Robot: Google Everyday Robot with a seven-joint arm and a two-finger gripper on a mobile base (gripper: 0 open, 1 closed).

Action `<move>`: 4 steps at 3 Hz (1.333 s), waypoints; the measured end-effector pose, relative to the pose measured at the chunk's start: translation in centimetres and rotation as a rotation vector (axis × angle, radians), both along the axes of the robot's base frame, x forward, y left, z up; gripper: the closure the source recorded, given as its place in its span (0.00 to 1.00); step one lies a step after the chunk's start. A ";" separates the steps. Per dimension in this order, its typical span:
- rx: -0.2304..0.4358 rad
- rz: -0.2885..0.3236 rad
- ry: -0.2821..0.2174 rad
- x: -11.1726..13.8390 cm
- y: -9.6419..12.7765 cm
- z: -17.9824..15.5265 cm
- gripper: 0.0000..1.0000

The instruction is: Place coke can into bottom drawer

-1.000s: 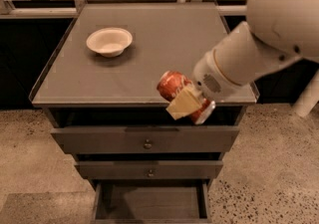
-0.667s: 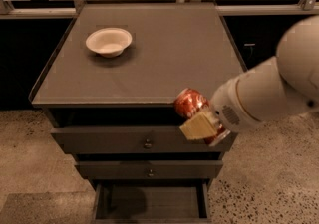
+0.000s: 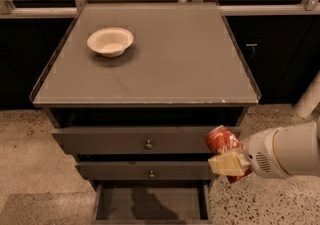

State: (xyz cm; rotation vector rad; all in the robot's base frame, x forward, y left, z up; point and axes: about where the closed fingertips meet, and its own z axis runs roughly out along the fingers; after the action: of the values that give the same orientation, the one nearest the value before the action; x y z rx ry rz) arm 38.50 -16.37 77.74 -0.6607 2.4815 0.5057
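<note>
At the front right of the dark grey-brown three-drawer cabinet, the white arm's two-finger gripper hangs level with the middle drawer. Jaws pinch the small red aluminium coke can. Can is tilted, upper end leaning toward the cabinet, overlapping the right ends of the two knobbed drawers. Can is off the ground, above and right of the shallow bottom drawer, which stands pulled out at the cabinet's foot, dark floor showing. Off-white round bowl sits on the cabinet top, back left.
</note>
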 end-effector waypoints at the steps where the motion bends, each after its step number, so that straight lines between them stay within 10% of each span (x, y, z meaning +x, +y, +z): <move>1: 0.074 -0.027 0.095 -1.0 -1.6 -5.1 1.00; 4: 0.212 -0.115 0.141 -1.4 -2.5 -11.9 1.00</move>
State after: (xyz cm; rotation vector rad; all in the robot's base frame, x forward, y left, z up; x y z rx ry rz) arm 37.09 -18.89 65.85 -0.4089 2.5309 0.7817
